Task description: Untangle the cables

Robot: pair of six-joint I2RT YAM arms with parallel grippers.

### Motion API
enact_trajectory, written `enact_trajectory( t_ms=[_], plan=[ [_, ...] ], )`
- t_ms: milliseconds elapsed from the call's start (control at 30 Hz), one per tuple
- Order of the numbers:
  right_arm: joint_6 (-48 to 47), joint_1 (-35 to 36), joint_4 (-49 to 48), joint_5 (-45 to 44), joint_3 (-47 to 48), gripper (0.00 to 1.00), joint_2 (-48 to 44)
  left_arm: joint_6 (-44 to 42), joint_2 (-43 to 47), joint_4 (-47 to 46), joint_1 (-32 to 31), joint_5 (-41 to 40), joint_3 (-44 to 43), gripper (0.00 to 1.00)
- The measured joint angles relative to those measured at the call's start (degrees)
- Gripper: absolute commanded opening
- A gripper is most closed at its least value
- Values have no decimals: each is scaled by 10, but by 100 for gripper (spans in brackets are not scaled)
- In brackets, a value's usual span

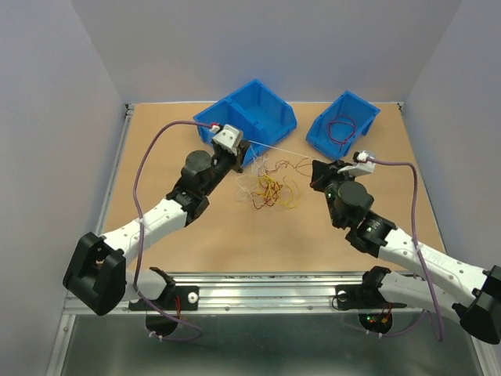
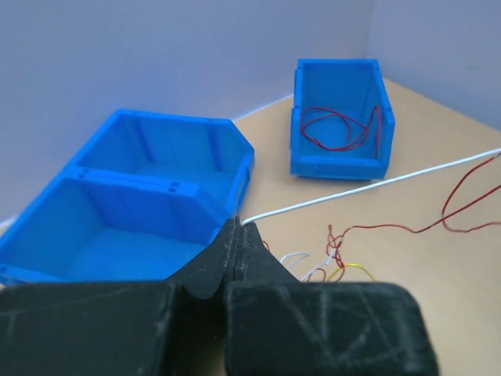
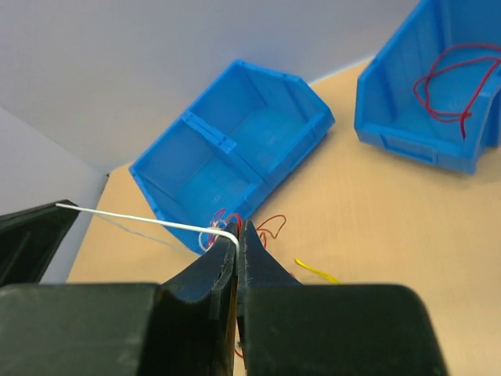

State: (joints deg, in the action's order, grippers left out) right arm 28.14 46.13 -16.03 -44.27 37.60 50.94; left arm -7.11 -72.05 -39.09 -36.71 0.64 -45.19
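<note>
A tangle of thin red, yellow-orange and white cables (image 1: 270, 186) lies in the middle of the table. A white cable (image 1: 280, 150) is stretched taut above it between my two grippers. My left gripper (image 1: 243, 141) is shut on one end of it (image 2: 246, 222), beside the large blue bin. My right gripper (image 1: 316, 164) is shut on the other end (image 3: 235, 237). The white cable runs right in the left wrist view (image 2: 368, 186) and left in the right wrist view (image 3: 141, 219). Red loops (image 2: 462, 205) hang below it.
A large two-compartment blue bin (image 1: 252, 119) stands at the back centre, just behind my left gripper. A smaller blue bin (image 1: 344, 124) at the back right holds a red cable (image 1: 339, 128). Grey walls close in the table on three sides.
</note>
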Motion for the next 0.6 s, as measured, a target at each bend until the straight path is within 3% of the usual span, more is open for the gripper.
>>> enact_trajectory(
  t_ms=[133,333,600],
  plan=[
    [22,8,7,-31,-2,1,31,70,-2,2,56,52,8,0],
    [23,-26,24,-190,-11,1,-38,109,27,4,167,-45,45,0],
    [14,-29,19,-249,-28,1,-144,133,75,-17,202,-12,59,0]
  ],
)
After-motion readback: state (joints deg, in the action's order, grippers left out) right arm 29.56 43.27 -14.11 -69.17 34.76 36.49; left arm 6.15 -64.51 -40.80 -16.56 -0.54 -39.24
